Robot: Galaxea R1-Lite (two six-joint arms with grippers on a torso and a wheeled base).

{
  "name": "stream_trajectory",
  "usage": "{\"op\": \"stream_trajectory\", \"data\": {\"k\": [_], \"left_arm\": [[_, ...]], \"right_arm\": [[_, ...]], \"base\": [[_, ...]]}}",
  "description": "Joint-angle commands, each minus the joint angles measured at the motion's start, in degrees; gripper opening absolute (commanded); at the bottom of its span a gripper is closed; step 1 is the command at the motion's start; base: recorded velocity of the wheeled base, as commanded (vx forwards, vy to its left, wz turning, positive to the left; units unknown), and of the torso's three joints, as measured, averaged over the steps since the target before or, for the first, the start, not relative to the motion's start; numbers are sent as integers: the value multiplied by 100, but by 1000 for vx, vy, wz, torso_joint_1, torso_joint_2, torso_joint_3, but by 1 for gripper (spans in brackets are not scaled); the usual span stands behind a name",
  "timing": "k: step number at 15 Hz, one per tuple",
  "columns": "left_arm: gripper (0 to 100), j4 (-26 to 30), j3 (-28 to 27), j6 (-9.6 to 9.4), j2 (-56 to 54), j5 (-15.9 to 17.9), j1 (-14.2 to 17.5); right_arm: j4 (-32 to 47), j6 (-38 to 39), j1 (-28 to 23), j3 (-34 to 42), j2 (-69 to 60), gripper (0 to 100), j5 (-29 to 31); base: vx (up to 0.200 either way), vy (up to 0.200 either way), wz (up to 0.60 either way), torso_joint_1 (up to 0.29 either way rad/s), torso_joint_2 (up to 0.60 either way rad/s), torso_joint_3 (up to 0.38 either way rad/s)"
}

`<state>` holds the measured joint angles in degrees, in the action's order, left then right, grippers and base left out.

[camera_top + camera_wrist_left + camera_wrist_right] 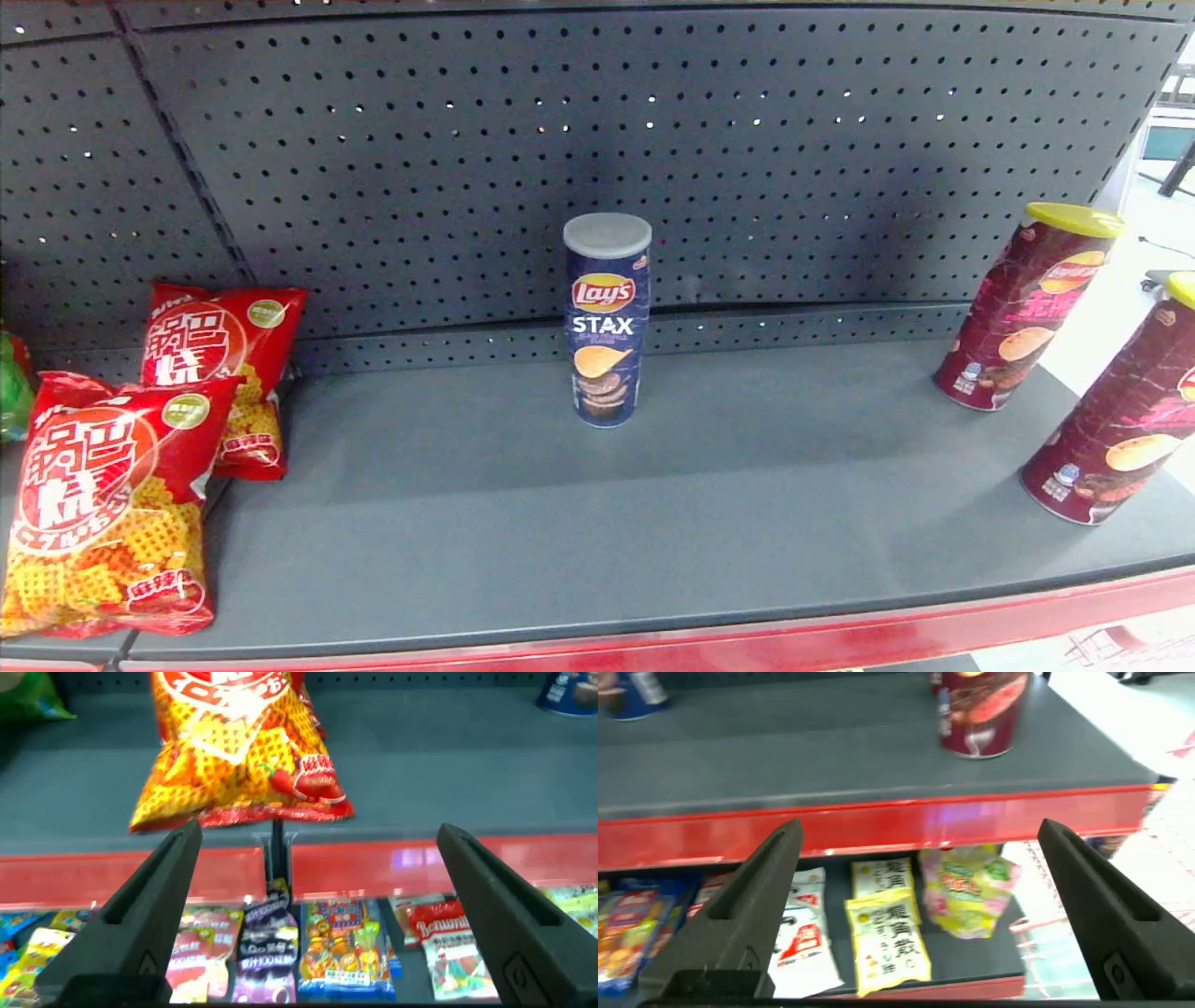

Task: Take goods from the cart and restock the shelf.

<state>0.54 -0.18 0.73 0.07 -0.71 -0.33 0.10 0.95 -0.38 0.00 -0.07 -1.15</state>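
Note:
A blue chips can [606,322] with a grey lid stands upright mid-shelf on the grey shelf board [653,523], near the pegboard back. Two red snack bags [103,504] [224,373] lean at the left. Two maroon cans with yellow lids [1027,308] [1116,420] stand at the right. My left gripper [320,833] is open and holds nothing; it is in front of the shelf's red edge, below the front snack bag [243,756]. My right gripper [920,826] is also open with nothing in it, before the red edge and below a maroon can [980,709].
A green bag [28,695] lies at the shelf's far left. Under the red front lip [747,644], a lower shelf holds several candy packets [327,952] and yellow bags [887,929]. Bare board stretches on both sides of the blue can.

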Motion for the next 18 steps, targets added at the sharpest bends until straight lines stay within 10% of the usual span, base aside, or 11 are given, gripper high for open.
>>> {"op": "stream_trajectory", "data": {"k": [1, 18], "left_arm": [[100, -10, 1, 6, 1, 0, 7], [100, -10, 1, -3, 1, -8, 7]], "right_arm": [[-1, 2, 11, 0, 7, 100, 0], [-1, 2, 11, 0, 7, 100, -8]], "base": [[0, -200, 0, 12, 7, 2], [0, -200, 0, 3, 4, 2]]}}
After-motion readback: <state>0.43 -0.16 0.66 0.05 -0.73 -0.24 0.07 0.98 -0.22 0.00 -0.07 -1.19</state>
